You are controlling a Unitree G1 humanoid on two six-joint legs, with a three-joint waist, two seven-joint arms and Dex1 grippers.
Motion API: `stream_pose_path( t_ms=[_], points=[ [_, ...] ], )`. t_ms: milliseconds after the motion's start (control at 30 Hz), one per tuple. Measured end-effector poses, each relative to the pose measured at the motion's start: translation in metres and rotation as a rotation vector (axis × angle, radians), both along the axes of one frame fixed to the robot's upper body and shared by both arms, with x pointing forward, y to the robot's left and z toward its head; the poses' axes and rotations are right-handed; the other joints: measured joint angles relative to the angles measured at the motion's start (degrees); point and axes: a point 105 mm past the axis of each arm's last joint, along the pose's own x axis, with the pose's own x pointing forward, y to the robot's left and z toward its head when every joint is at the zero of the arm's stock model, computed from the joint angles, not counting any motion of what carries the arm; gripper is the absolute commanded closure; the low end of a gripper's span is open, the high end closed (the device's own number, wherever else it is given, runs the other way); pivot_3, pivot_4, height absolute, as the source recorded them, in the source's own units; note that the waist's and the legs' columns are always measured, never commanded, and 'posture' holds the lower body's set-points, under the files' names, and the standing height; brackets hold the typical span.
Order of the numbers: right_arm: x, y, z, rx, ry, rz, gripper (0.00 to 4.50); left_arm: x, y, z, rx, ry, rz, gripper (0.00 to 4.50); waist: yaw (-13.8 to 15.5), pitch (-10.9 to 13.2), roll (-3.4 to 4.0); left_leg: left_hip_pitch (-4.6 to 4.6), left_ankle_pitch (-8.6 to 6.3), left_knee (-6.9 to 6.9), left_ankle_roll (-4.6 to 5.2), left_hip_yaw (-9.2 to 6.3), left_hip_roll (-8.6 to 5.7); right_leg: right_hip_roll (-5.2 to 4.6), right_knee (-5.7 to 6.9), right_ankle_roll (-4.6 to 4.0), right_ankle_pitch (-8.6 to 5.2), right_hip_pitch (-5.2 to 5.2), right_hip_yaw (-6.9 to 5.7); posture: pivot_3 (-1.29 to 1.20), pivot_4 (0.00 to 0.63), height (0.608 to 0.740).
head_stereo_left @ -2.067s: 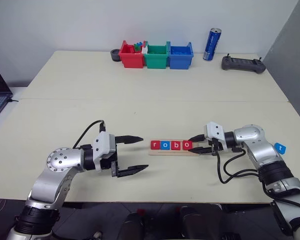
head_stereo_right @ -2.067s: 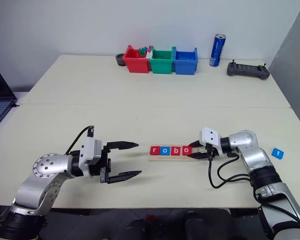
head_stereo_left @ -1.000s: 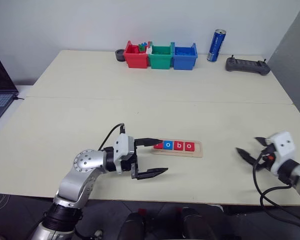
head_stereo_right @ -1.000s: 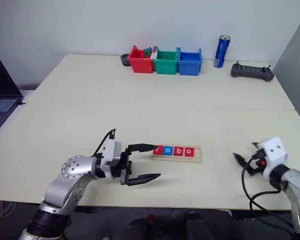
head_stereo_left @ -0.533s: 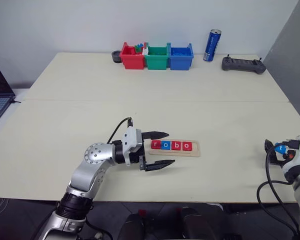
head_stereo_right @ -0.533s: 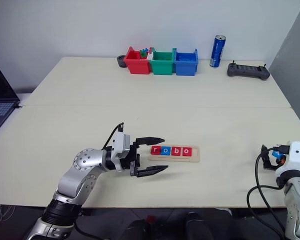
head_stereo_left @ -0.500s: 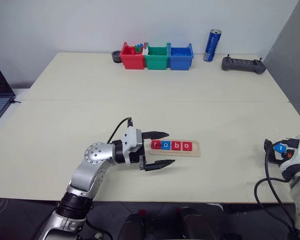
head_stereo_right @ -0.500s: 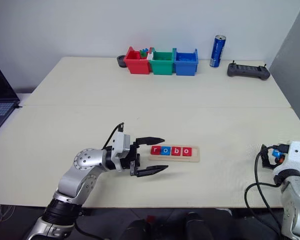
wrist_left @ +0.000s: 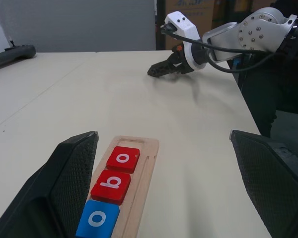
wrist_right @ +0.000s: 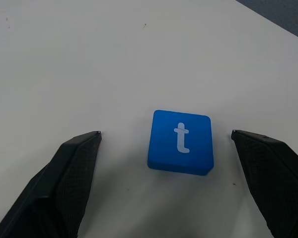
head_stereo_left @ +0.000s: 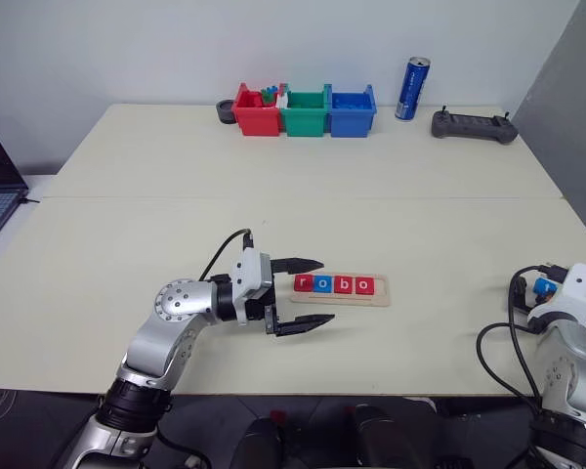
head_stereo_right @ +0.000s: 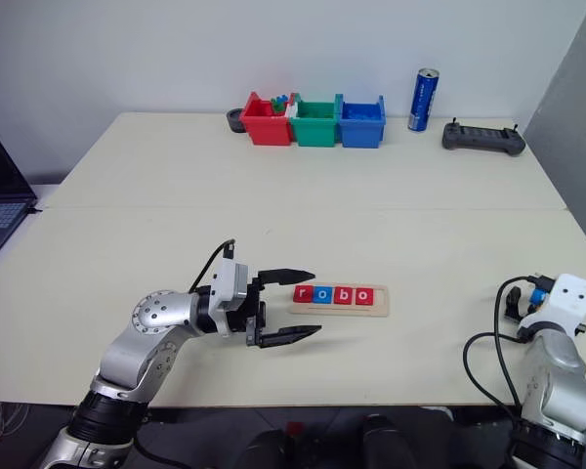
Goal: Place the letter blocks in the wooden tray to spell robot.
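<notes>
At the left, the left gripper [head_stereo_left: 308,292] hovers well above the table [head_stereo_left: 176,225] with its two black fingers spread wide and nothing between them, pointing toward the near end of the wooden tray [head_stereo_left: 382,291]. The tray lies flat beyond and below those fingertips and holds four letter blocks [head_stereo_left: 335,284] side by side in its groove: red r, blue o, red b, red o, with the slot at its right end bare. Well to the right, near the table's right edge, the right gripper [wrist_right: 166,144] sits low over the surface, its fingers spread wide on either side of the fifth tile, the blue t block [wrist_right: 181,142], without touching it. That block lies flat on the table, letter up, well apart from the tray.
</notes>
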Motion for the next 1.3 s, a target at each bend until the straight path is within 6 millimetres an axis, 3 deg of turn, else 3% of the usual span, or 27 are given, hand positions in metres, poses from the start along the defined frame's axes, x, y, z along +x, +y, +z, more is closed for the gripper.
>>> stream_pose_path(
  t_ms=[33,133,367,400,567,700,867,1000,1300],
  points=[
    [0.001,0.0,0.0,0.008,-0.003,-0.002,0.01,0.0,0.0,0.001,-0.001,-0.002,0.0,0.0,0.0,0.0,0.01,0.0,0.0,0.0,0.0,0.0,0.0,0.0,0.0,0.0,0.0,0.0,0.0,0.0,0.15,0.74],
    [0.004,0.0,0.0,0.039,-0.012,-0.013,0.61,0.0,0.0,0.001,-0.003,-0.003,0.004,0.0,-0.07,-0.01,0.02,0.0,0.0,0.0,0.0,-0.01,0.01,0.01,0.0,0.0,0.0,0.0,0.0,0.0,0.15,0.74],
    [0.005,0.001,0.001,0.041,-0.003,-0.029,3.03,0.001,0.003,0.002,0.004,-0.005,0.019,0.0,-0.04,-0.01,0.02,0.0,0.0,0.0,0.0,-0.01,0.0,0.01,0.0,0.0,0.0,0.0,0.0,0.0,0.15,0.74],
    [0.005,0.002,0.001,0.037,-0.001,-0.025,3.04,0.001,0.004,0.002,0.004,-0.004,0.02,0.0,-0.04,-0.01,0.02,-0.01,0.0,-0.01,0.0,-0.01,0.0,0.01,0.0,0.0,0.0,0.0,0.0,0.0,0.15,0.74],
    [0.003,0.02,0.002,0.008,0.039,0.053,3.03,0.001,0.004,0.001,0.003,-0.002,0.02,0.0,-0.11,-0.02,0.04,0.0,0.0,-0.03,0.0,-0.03,0.04,0.04,0.0,0.0,0.0,-0.01,-0.01,0.0,0.15,0.74],
    [0.003,0.074,0.005,0.041,0.084,0.268,3.03,-0.003,0.006,-0.002,0.009,0.007,0.018,0.0,-0.7,-0.05,0.07,0.01,0.0,-0.05,0.0,-0.05,0.12,0.11,0.01,-0.01,-0.01,-0.03,0.0,0.0,0.15,0.74],
    [-0.008,0.158,0.006,0.106,0.135,0.549,3.03,-0.007,0.014,-0.003,0.03,0.011,0.018,0.0,-0.77,-0.05,0.07,-0.04,0.0,-0.05,0.0,-0.14,0.12,0.12,-0.02,-0.03,-0.03,-0.04,-0.08,0.0,0.15,0.74],
    [-0.012,0.173,0.003,0.109,0.148,0.558,3.03,-0.011,0.016,-0.004,0.032,0.025,0.018,0.0,-0.61,-0.11,-0.02,-0.04,0.0,-0.05,0.0,-0.12,0.1,0.1,-0.07,-0.02,-0.04,-0.04,-0.07,0.0,0.15,0.74],
    [-0.019,0.185,0.003,0.161,0.14,0.619,0.01,-0.013,0.02,-0.004,0.047,0.024,0.025,0.0,-0.28,-0.15,-0.09,-0.03,0.0,-0.08,0.0,-0.14,0.12,0.11,-0.08,-0.03,-0.05,-0.04,-0.11,0.0,0.15,0.74]
  ],
)
